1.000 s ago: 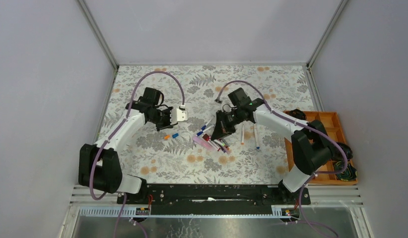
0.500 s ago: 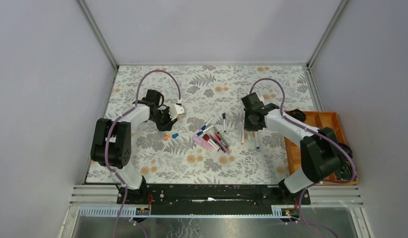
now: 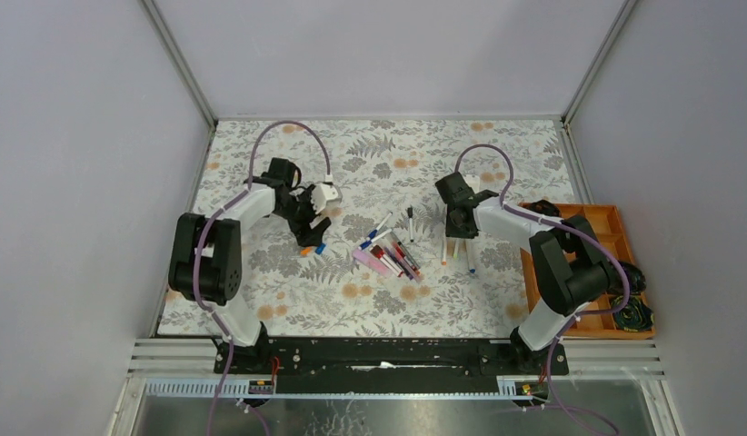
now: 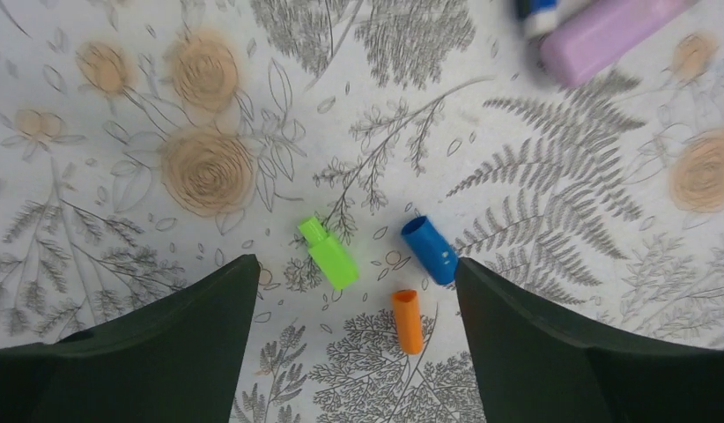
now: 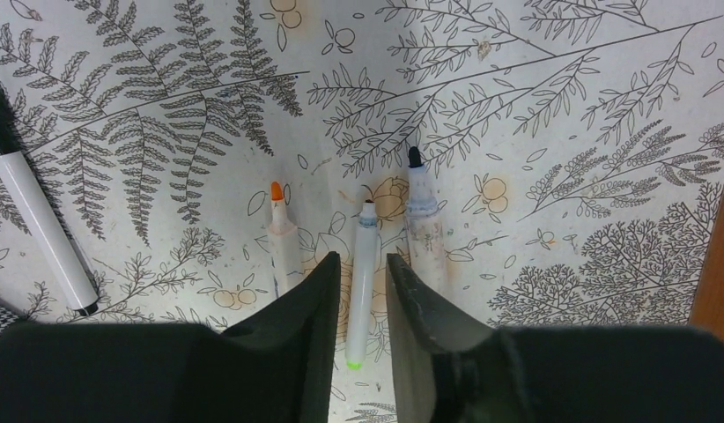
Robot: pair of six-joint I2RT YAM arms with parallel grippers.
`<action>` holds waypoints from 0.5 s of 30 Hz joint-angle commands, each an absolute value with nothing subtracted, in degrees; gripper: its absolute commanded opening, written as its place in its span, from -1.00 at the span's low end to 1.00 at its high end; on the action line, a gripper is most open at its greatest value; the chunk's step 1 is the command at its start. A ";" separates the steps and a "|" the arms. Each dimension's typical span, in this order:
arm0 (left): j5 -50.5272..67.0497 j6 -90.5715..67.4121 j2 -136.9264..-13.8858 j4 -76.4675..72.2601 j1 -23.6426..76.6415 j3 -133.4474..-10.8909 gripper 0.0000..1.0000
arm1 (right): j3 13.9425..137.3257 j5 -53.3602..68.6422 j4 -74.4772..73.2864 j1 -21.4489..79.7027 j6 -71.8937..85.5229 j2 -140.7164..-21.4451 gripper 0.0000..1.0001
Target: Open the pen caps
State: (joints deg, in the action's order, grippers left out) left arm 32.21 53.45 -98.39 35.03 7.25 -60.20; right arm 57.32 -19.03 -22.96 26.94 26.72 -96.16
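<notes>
Three loose pen caps lie on the floral mat in the left wrist view: green, blue and orange. My left gripper hangs wide open just above them and holds nothing. In the right wrist view three uncapped pens lie side by side: an orange-tipped one, a middle one with a green end and a dark-tipped one. My right gripper straddles the middle pen, its jaws slightly apart with a sliver of gap on each side. Seen from the top, the left gripper is left of centre and the right gripper is right of centre.
A heap of capped pens lies mid-mat beside a pink case. One black-capped pen lies apart, also seen at the left as a white-barrelled pen. An orange tray sits at the right edge. Grey walls enclose the mat.
The right arm swung from the pen heap to the row of uncapped pens, and its jaws parted around the middle pen. The left gripper dropped toward the caps and opened wide.
</notes>
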 commanded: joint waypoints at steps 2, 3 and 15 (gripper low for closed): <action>39.69 50.82 -93.15 44.55 6.04 -69.46 0.97 | 57.84 -20.00 -22.14 26.80 26.54 -95.45 -0.25; 39.93 48.90 -92.48 45.38 5.84 -71.29 0.97 | 58.14 -19.96 -22.41 26.76 26.50 -94.76 -0.22; 33.18 27.22 -80.76 41.57 5.31 -78.37 0.97 | 72.52 -14.13 -23.86 31.79 24.27 -98.22 0.00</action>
State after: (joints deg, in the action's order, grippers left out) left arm 36.45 36.36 -85.10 44.18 5.87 -80.07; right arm 64.84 -16.25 -23.81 28.16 25.74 -94.56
